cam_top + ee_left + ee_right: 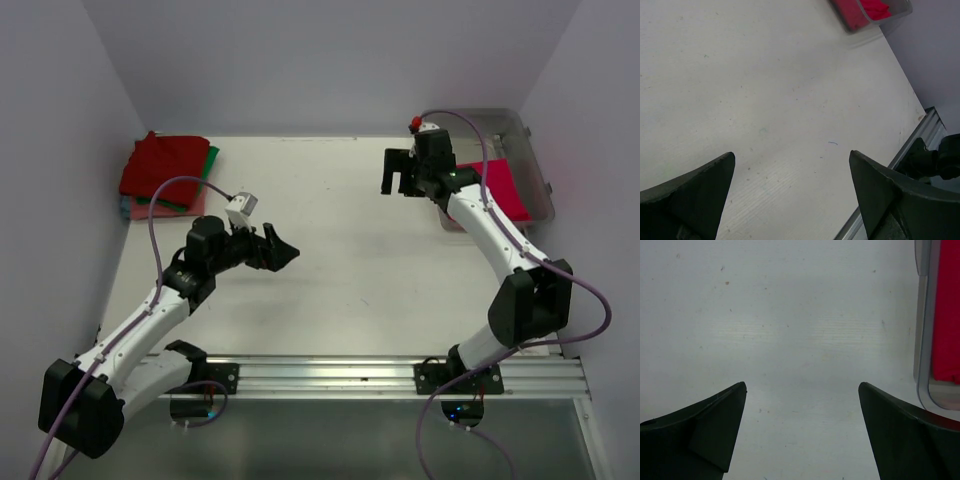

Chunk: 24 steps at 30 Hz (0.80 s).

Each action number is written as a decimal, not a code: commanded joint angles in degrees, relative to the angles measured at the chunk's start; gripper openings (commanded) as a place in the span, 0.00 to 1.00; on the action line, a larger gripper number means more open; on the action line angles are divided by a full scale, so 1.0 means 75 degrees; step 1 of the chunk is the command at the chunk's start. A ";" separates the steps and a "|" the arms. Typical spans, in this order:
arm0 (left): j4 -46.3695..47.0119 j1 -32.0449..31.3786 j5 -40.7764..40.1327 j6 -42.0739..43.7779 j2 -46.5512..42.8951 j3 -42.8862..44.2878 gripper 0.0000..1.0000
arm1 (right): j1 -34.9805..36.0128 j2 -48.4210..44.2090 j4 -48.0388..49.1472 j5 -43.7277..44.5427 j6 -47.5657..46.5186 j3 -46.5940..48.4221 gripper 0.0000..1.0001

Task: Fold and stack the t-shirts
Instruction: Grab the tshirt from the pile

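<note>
A stack of folded t-shirts (165, 175) lies at the table's far left corner: dark red on top, green and salmon-pink edges showing beneath. A bright crimson-pink t-shirt (500, 188) sits inside the clear bin (535, 165) at the far right, also visible in the left wrist view (865, 10) and the right wrist view (946, 315). My left gripper (283, 252) hovers open over the table's left-centre with nothing between its fingers (700, 195). My right gripper (398, 178) stands open just left of the bin, holding nothing, its fingers (705, 430) over bare table.
The white table (350, 260) spans the space between the arms. A metal rail (400, 375) runs along the near edge. Grey walls close in the left, back and right sides. The right arm's cable loops over the bin.
</note>
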 commanded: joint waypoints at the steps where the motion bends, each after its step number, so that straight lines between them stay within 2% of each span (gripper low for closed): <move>1: 0.0180 -0.0035 -0.0099 0.0183 0.0002 0.0119 1.00 | 0.0019 0.0198 -0.0388 0.0633 0.0068 0.0860 0.99; 4: 0.0191 -0.0035 -0.0099 0.0160 0.0002 0.0084 1.00 | -0.0097 0.0864 -0.1115 0.1675 0.0546 0.1633 0.99; 9: 0.0156 -0.0035 -0.0099 0.0184 -0.0068 0.0131 1.00 | -0.1666 0.1709 -0.1411 0.2157 0.1881 0.2292 0.99; 13: -0.0102 -0.0035 -0.0122 0.0160 -0.0221 0.0072 1.00 | -0.2451 0.2622 -0.1797 0.3162 0.2107 0.3088 0.99; 17: -0.0125 -0.0035 -0.0111 0.0148 -0.0221 0.0096 1.00 | -0.3201 0.3327 -0.1740 0.2709 0.2376 0.3347 0.99; 24: -0.0406 -0.0035 -0.0181 0.0195 -0.0314 0.0248 1.00 | -0.3684 0.4617 -0.1834 0.1901 0.2693 0.3595 0.93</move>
